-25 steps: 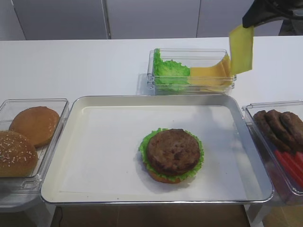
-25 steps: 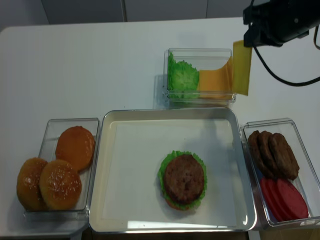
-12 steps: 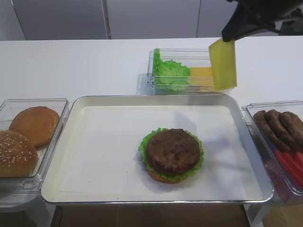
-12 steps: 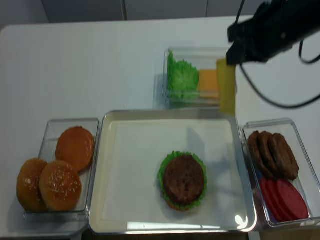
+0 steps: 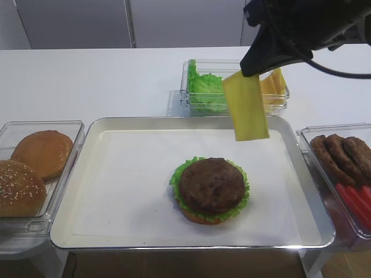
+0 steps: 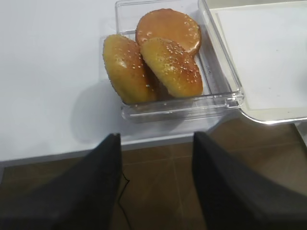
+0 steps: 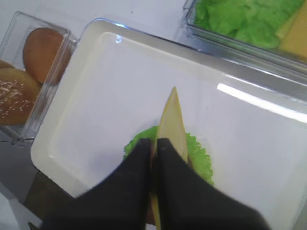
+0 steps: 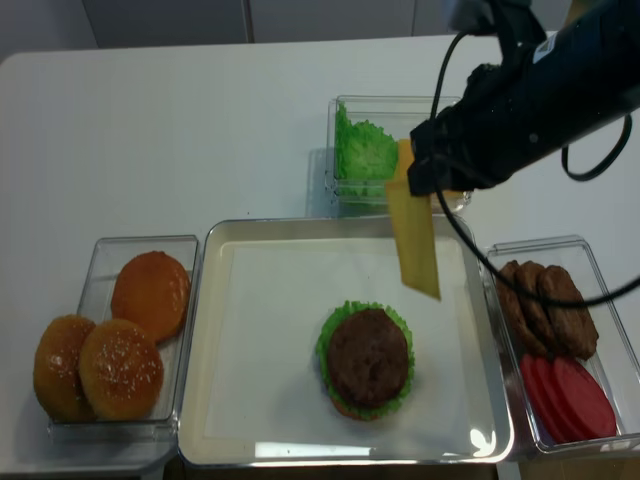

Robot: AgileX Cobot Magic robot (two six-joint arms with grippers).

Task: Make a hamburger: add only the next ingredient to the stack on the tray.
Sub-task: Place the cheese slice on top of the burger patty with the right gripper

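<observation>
The cheese slice (image 5: 246, 106) dangles limp over the tray (image 5: 116, 174), at about one o'clock from the stack (image 5: 211, 189), pinched by its top edge in the right gripper (image 7: 154, 143), jaws clamped. Best play: centre it above the patty, lower until it drapes flat, then release. Left gripper (image 6: 156, 158): jaws apart, holding nothing.

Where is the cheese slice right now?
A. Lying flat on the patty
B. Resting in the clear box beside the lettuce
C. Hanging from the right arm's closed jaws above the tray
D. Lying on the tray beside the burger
C: the cheese slice dangles from the right gripper over the tray, not yet on the stack.
</observation>
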